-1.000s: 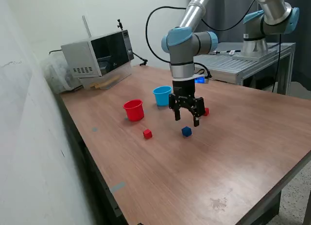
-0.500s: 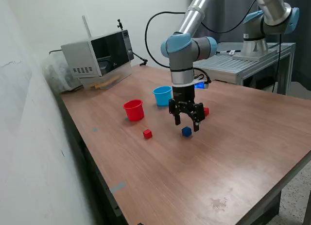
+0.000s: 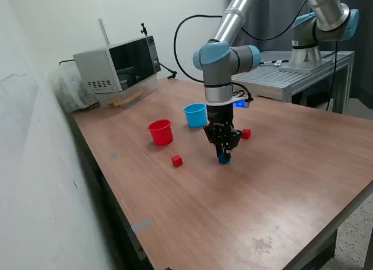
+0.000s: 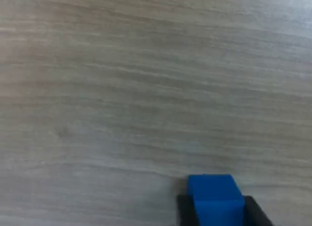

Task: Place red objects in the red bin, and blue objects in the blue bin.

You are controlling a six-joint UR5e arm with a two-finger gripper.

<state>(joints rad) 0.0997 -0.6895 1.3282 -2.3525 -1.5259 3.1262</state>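
My gripper point(image 3: 223, 155) is down on the wooden table point(image 3: 291, 165) with its fingers shut on a dark blue cube point(image 3: 223, 159). In the wrist view the same blue cube point(image 4: 215, 196) sits tight between the two dark fingers point(image 4: 184, 211), resting on the wood. One red cube point(image 3: 177, 160) lies toward the exterior view's left of the gripper. Another red cube point(image 3: 246, 133) lies just behind the gripper to the exterior view's right. The red bin point(image 3: 160, 132) and the light blue bin point(image 3: 195, 114) stand upright farther back, apart from the gripper.
A microwave point(image 3: 116, 63) sits at the table's far corner on the exterior view's left. A second robot arm point(image 3: 323, 25) stands on a grey metal bench point(image 3: 291, 74) beyond the table. A white wall point(image 3: 35, 165) runs along the exterior view's left.
The gripper came down over the blue cube and its fingers closed from wide open onto the cube. The cups and red cubes stayed put.
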